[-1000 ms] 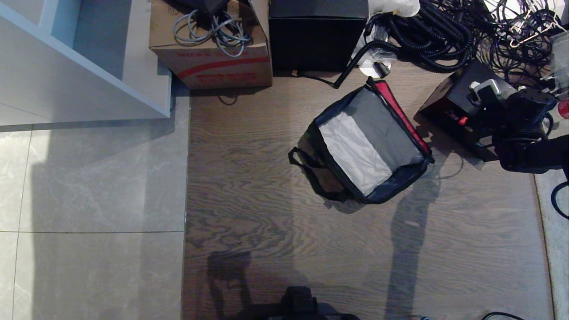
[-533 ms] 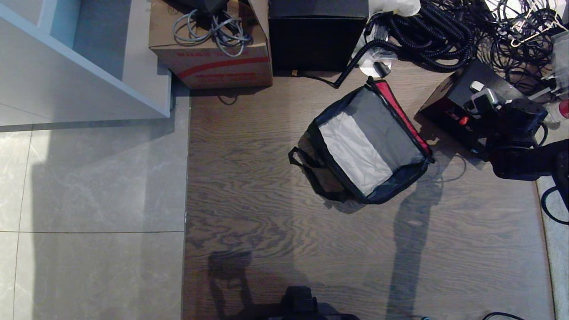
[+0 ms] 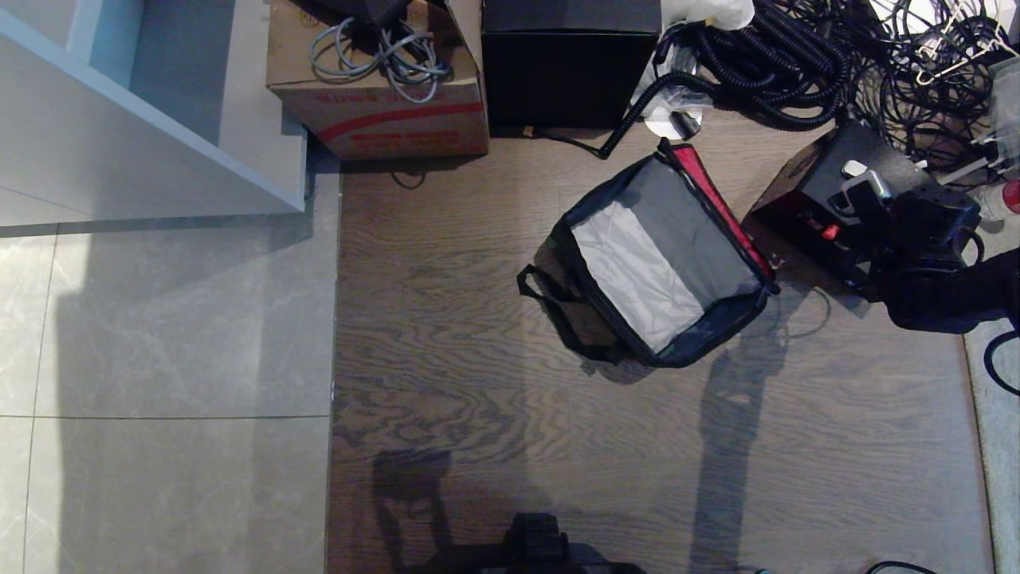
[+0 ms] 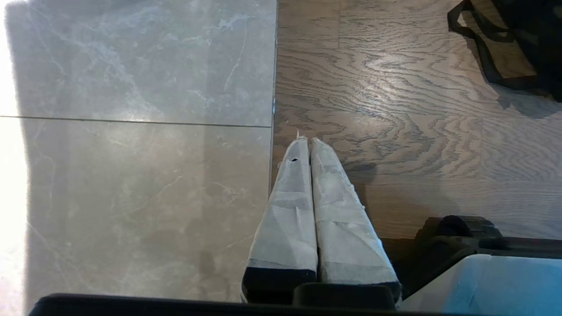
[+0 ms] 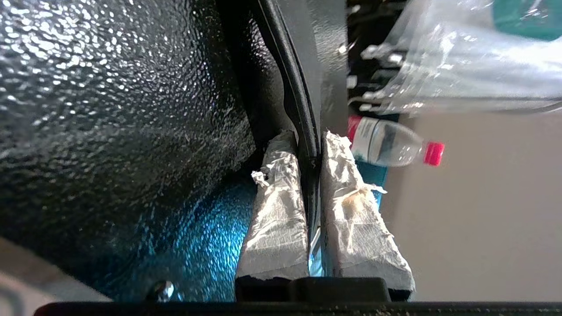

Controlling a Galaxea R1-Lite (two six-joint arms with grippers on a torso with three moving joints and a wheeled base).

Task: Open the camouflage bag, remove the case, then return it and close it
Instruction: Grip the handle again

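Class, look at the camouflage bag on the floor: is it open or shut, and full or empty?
Open and empty: the camouflage bag shows only bare grey lining, while the case stands outside beside it.

A brown cardboard box (image 3: 378, 88) with red printing stands at the far edge of the wood floor (image 3: 494, 335), a bundle of grey cables (image 3: 382, 52) lying on its top. Just right of it sits a plain black cube box (image 3: 570, 68). Farther right, a thick black corrugated hose (image 3: 757, 72) coils among a tangle of thin black wires (image 3: 924, 72). A clear plastic bottle (image 5: 388, 147) with a red cap lies on its side at the far right. To the left, grey marble tiles (image 3: 159, 359) meet the wood, with a white shelf unit (image 3: 119, 119) above them.
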